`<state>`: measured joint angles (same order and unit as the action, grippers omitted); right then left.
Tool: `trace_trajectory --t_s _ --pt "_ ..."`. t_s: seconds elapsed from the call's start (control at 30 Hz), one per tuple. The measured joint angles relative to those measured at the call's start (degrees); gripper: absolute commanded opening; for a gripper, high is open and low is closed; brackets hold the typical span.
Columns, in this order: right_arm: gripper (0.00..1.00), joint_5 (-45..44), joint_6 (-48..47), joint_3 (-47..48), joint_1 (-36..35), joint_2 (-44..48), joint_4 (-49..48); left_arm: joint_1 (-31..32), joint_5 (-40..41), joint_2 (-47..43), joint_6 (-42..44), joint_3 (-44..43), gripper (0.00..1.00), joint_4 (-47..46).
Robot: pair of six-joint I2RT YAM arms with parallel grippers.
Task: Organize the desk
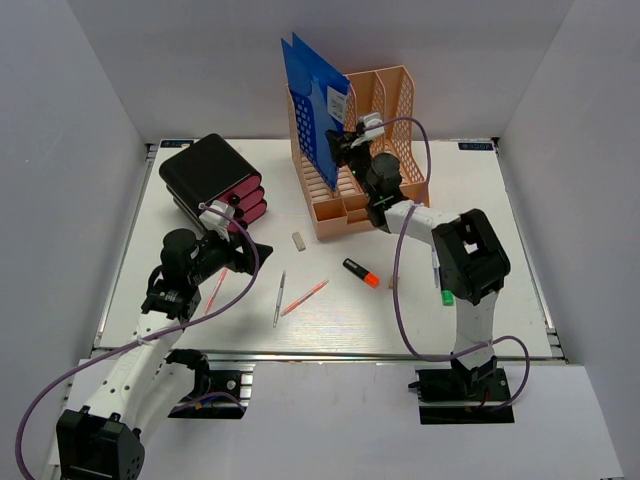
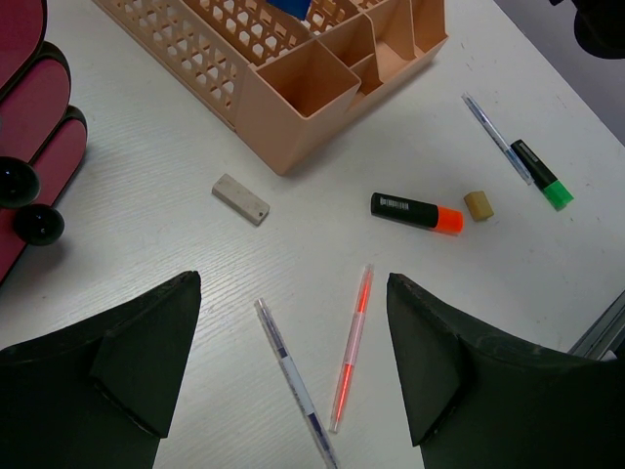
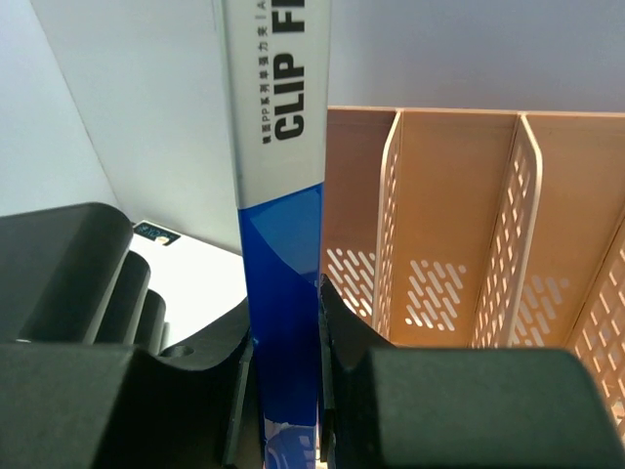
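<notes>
Your right pincer [image 3: 286, 322] has its two matte black jaws pressed together on the thin edge of a glossy blue folder [image 3: 283, 254]. The folder stands upright, and a grey printed strip runs up its spine toward 12 o'clock. Just beside it, at 3 o'clock, you see the peach rack [image 3: 449, 195], made of hard plastic with tall dividers and slanted slots. Your left pincer [image 2: 293, 288] hangs over the tabletop with its wedge-shaped black fingers wide apart, and it holds nothing. Under it lie a slim pink pen [image 2: 352, 347] and a clear blue pen [image 2: 293, 381], both roughly along the line from 12 to 6 o'clock. Farther out there is a small grey block eraser [image 2: 240, 198] at 11 o'clock and a black highlighter [image 2: 415, 212] with an orange cap at 1 o'clock. The desk [image 1: 480, 250] is a flat white rectangle with a faint grain. It fills the middle of the top view, its long axis runs from 9 to 3 o'clock, and the metal rail [image 1: 330, 352] lies along its 6 o'clock edge.
</notes>
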<state>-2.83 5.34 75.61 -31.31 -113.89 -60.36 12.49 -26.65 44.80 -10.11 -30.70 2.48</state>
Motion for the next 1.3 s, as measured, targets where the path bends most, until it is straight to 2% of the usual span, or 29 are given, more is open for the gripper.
trace_trajectory --t_s 0.57,0.6,0.67,0.77,0.93,1.13,1.3 --pt "0.00 -1.66 -1.38 -0.11 -0.61 -3.82 -1.22 0.00 -0.02 0.07 0.02 0.00 0.86 0.02" --pt "0.21 -1.81 -1.51 -0.44 -0.66 -3.80 -1.62 0.00 0.00 0.07 0.02 0.00 0.86 0.02" --pt "0.42 -2.29 -1.79 -1.18 -0.83 -3.82 -2.58 0.00 -0.02 0.07 0.02 0.00 0.86 0.02" --pt "0.58 -2.95 -2.84 -3.15 -1.07 -3.74 -6.45 0.00 -0.07 0.07 0.02 0.00 0.86 0.00" --pt "0.66 -2.91 -4.63 -6.73 -1.11 -1.77 -10.19 0.00 -0.46 0.07 0.00 0.00 0.86 0.00" --pt "0.65 -1.90 -8.11 -12.52 -1.07 4.04 -11.28 0.00 -0.61 0.00 -0.02 0.00 0.86 -0.02" --pt "0.63 -0.39 -10.88 -19.06 -0.63 13.94 -10.88 0.00 -0.59 0.00 -0.02 0.00 0.86 0.04"
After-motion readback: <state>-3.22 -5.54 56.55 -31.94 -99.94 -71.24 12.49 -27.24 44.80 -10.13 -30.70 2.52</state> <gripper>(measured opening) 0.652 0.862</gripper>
